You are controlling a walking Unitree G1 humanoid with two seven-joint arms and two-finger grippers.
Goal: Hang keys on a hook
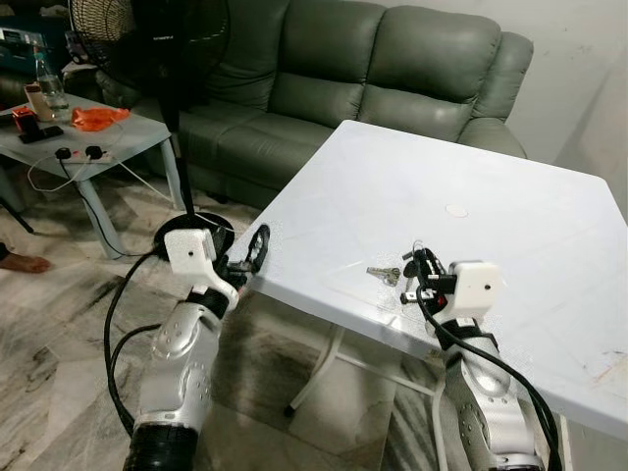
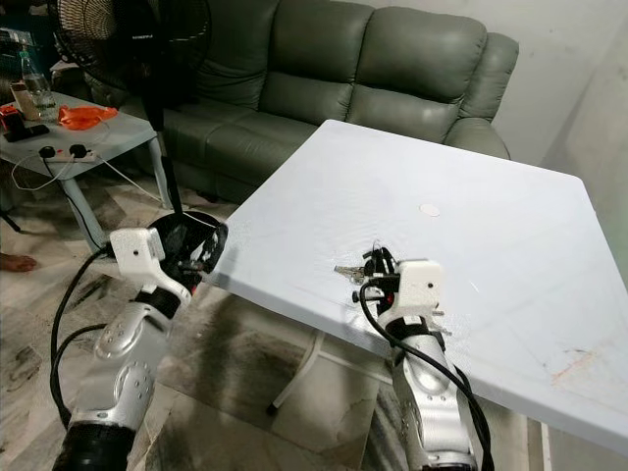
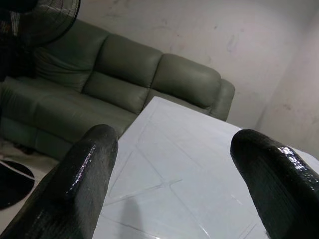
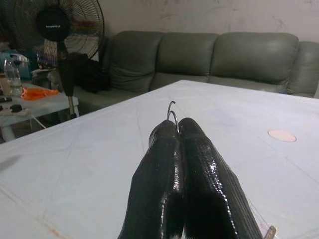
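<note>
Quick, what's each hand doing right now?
Left hand: open, holding nothing.
Right hand: shut on the key ring.

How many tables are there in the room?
2. The big white square table is right in front of the robot, with the small silver keys near its front edge. The smaller pale side table stands off to the robot's left, by the green sofa.

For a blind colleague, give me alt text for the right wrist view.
Two black fingers pressed together pinch a thin metal key ring above a white table. Behind it are a green sofa and a standing fan.
</note>
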